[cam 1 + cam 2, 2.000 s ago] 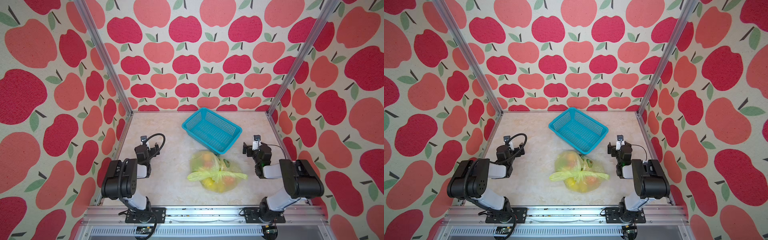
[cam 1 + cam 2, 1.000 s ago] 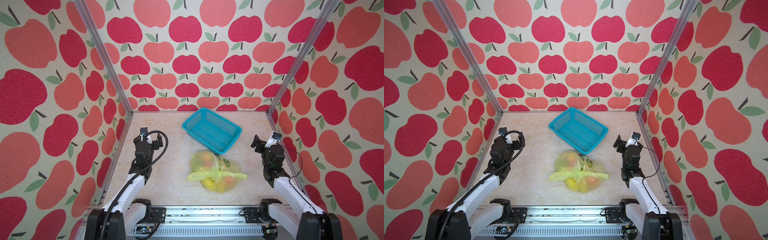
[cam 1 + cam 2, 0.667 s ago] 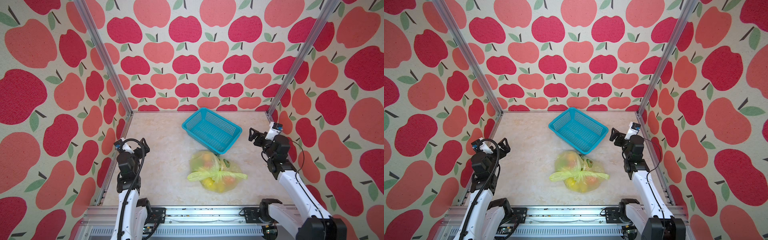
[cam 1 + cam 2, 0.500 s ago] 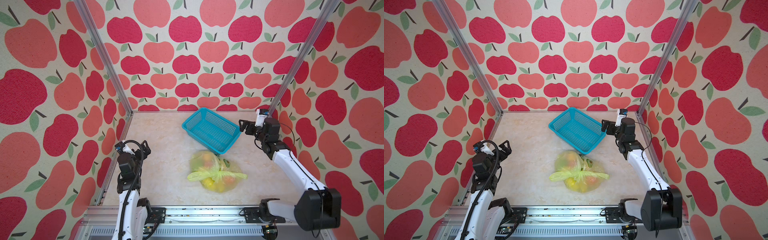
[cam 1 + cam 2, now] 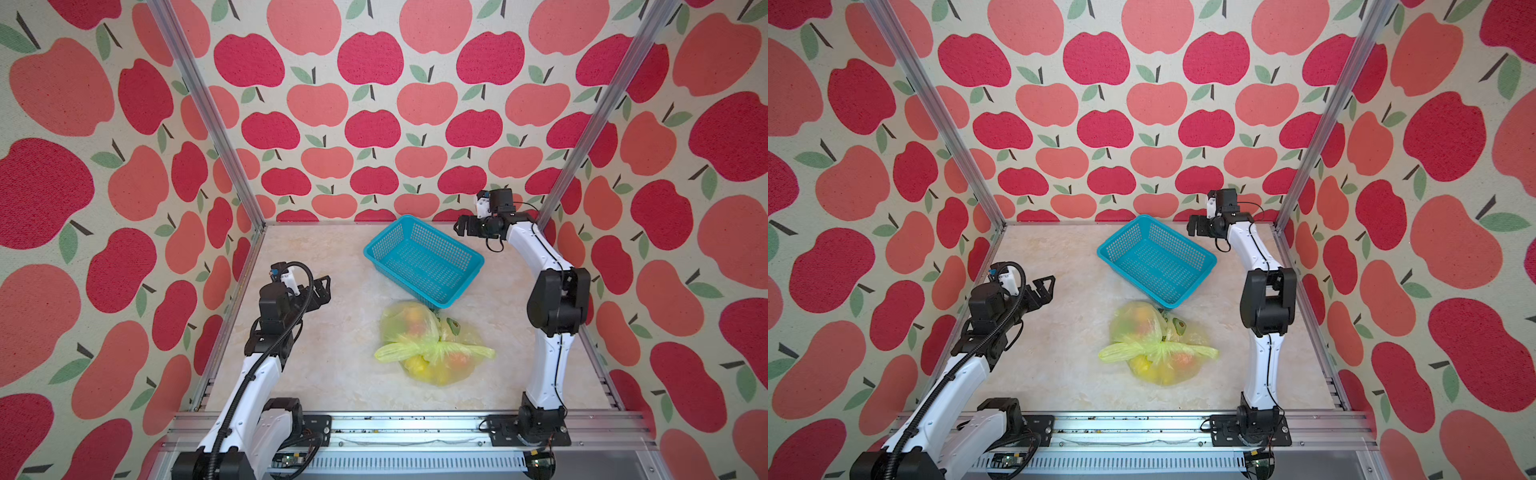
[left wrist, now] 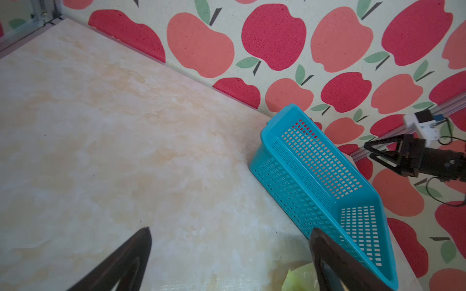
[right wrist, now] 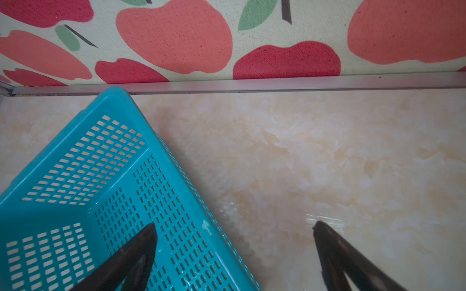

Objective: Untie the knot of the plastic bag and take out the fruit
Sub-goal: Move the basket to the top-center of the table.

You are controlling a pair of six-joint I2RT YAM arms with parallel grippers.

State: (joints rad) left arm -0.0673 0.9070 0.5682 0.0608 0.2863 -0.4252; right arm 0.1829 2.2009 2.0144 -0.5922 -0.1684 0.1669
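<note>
The plastic bag (image 5: 451, 332) lies on the table's front middle in both top views, translucent yellow-green. Its knot (image 5: 432, 348) (image 5: 1156, 350) is tied, with two loose ends sticking out sideways. Fruit (image 5: 417, 365) shows through the film in yellow and orange. My left gripper (image 5: 325, 286) (image 5: 1047, 287) hovers open, well left of the bag, pointing toward the middle. In the left wrist view its jaws (image 6: 230, 230) stand wide over bare table, with a sliver of the bag (image 6: 300, 278) by one finger. My right gripper (image 5: 458, 226) (image 7: 234, 224) is open at the far back, above the basket's corner.
A teal mesh basket (image 5: 384, 246) (image 6: 322, 176) (image 7: 113, 176) sits behind the bag, its near corner touching it. Apple-print walls and metal posts (image 5: 582, 137) close in three sides. Marble-look tabletop (image 5: 332, 353) lies between the left arm and the bag.
Both arms have risen from their folded rest. The right arm has stretched out to the back by the basket; the left has swung in toward the middle. The bag has not moved.
</note>
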